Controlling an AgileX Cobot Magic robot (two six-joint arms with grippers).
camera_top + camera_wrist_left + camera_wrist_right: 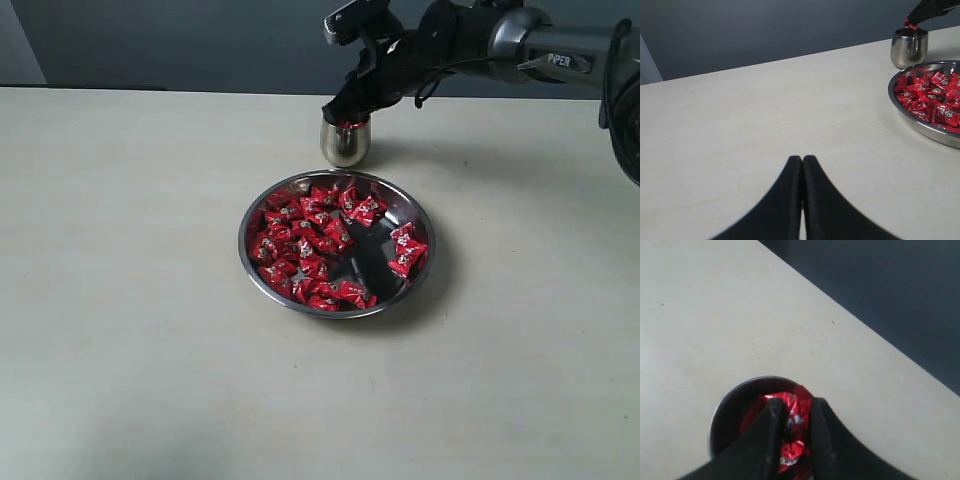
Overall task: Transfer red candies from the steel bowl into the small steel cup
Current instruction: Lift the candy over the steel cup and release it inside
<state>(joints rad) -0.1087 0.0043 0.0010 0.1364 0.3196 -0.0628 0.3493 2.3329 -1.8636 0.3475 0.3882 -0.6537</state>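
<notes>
Right pincer [795, 401] is what we're eyeing first: its jaws are standing only narrowly apart, pinching one red candy [792, 420] between them, right over the mouth of the small steel cup [345, 147]. We're seeing the candy's long axis running roughly along the fingers, down toward the cup, which is standing upright on the worktop [130, 300] just beside the steel bowl [370, 262]. Other red candies [305, 240] are lying in that bowl. Left pincer [802, 162] is sitting closed, holding nothing, well off to the side.
</notes>
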